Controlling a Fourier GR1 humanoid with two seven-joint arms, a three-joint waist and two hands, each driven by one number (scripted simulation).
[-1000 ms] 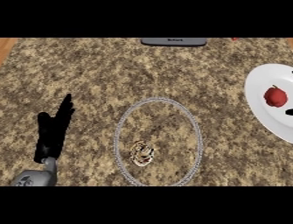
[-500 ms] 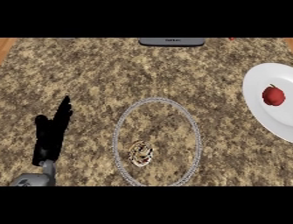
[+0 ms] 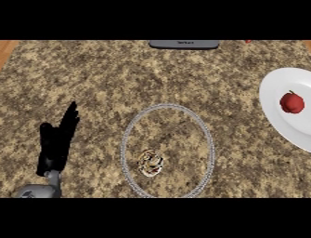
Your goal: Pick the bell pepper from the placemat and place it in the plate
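— So, what's at the left?
— 1 black left robot hand, fingers straight and held together, pointing up over the speckled brown granite surface, holding nothing.
— And the middle?
— A clear round placemat with a silvery rim, a small patterned mark inside.
— The right?
— The small red bell pepper lies on the round white plate. The other robot hand isn't visible.

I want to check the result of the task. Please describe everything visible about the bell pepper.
The bell pepper is small, red and rounded, with a short dark stem at its top. It lies on the white plate, in the plate's upper middle part, near the counter's right edge. Only the plate touches it; no hand is near it.
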